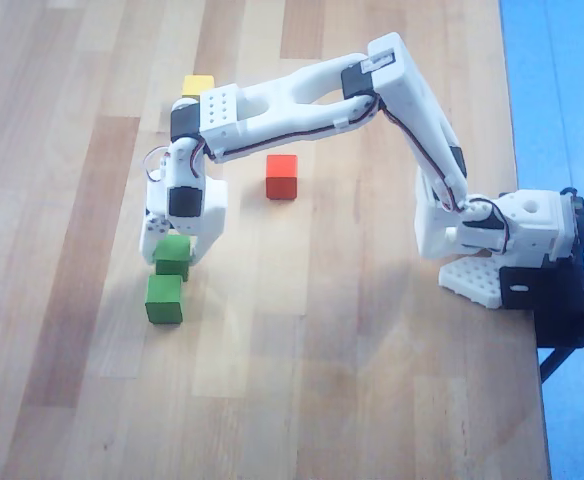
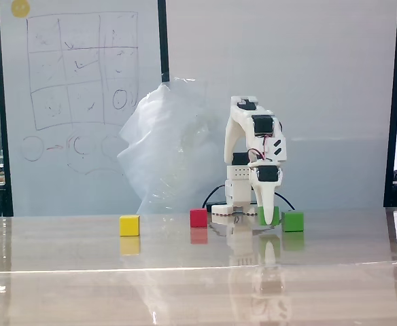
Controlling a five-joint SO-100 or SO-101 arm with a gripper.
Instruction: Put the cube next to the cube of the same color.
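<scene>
Wooden tabletop (image 1: 372, 380), whiteboard (image 2: 76, 102) behind | fingers (image 1: 175, 258) clamped on green cube (image 1: 173, 256), low at the tabletop | just beside second green cube (image 1: 164, 299) | red cube (image 1: 281, 176) apart

Light wood tabletop (image 1: 352, 400), planks in mixed pale and darker tones; looks glossy in the fixed view, reflecting the wall. Blue floor (image 1: 562, 90) past the tabletop's right edge in the overhead view. Behind: whiteboard (image 2: 76, 102) with a hand-drawn grid and circles, yellow dot (image 2: 20, 8) at its top corner, black vertical frame strip (image 2: 162, 47), plain white panel (image 2: 307, 68). Crumpled clear plastic sheet (image 2: 164, 149) against the wall. Bright, even light.
</scene>
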